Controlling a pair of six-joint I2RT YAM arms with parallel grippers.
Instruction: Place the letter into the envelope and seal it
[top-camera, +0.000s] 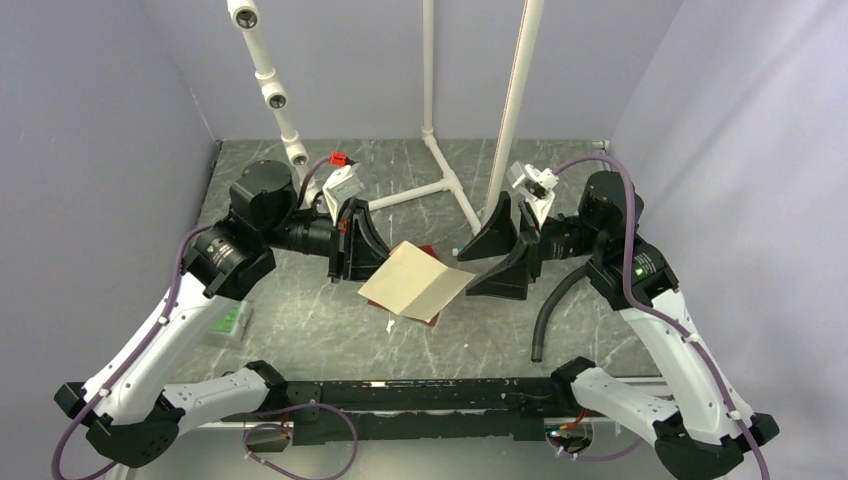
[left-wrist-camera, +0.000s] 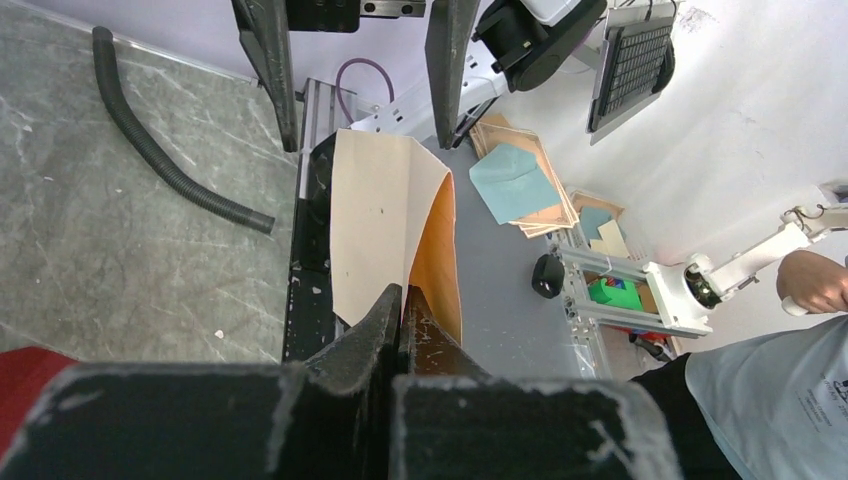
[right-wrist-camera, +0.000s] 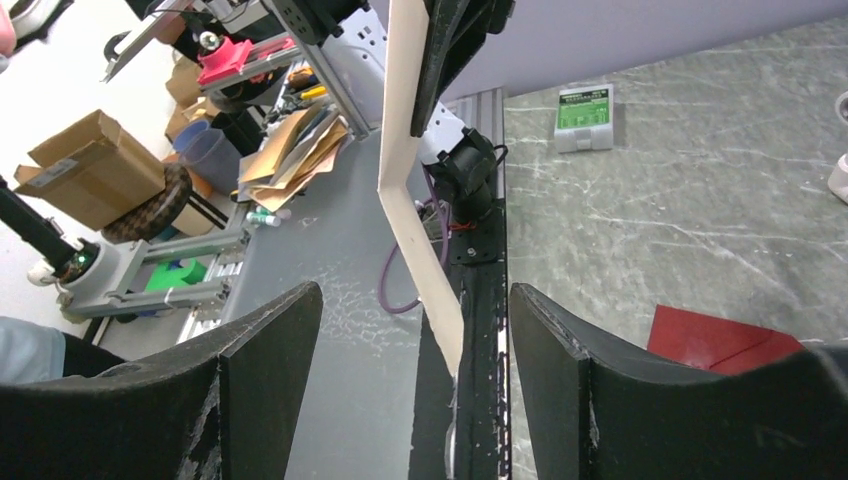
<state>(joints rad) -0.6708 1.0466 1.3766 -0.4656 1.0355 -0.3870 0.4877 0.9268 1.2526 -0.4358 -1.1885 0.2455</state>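
Note:
The pale peach letter (top-camera: 415, 280) hangs in the air, bent along a crease, over the dark red envelope (top-camera: 428, 319) lying on the table. My left gripper (top-camera: 383, 262) is shut on the letter's left edge; in the left wrist view its fingertips (left-wrist-camera: 403, 300) pinch the sheet (left-wrist-camera: 380, 230). My right gripper (top-camera: 478, 265) is open, and the letter's free end (right-wrist-camera: 410, 200) reaches in between its spread fingers (right-wrist-camera: 415, 320) without touching either. A corner of the envelope (right-wrist-camera: 720, 340) shows beyond the right finger. Most of the envelope is hidden under the letter.
A green-and-white card packet (top-camera: 228, 322) lies at the table's left, by the left arm. A black ribbed hose (top-camera: 548, 310) runs beside the right arm. A white pipe frame (top-camera: 430, 120) stands at the back. The black rail (top-camera: 420, 385) marks the near edge.

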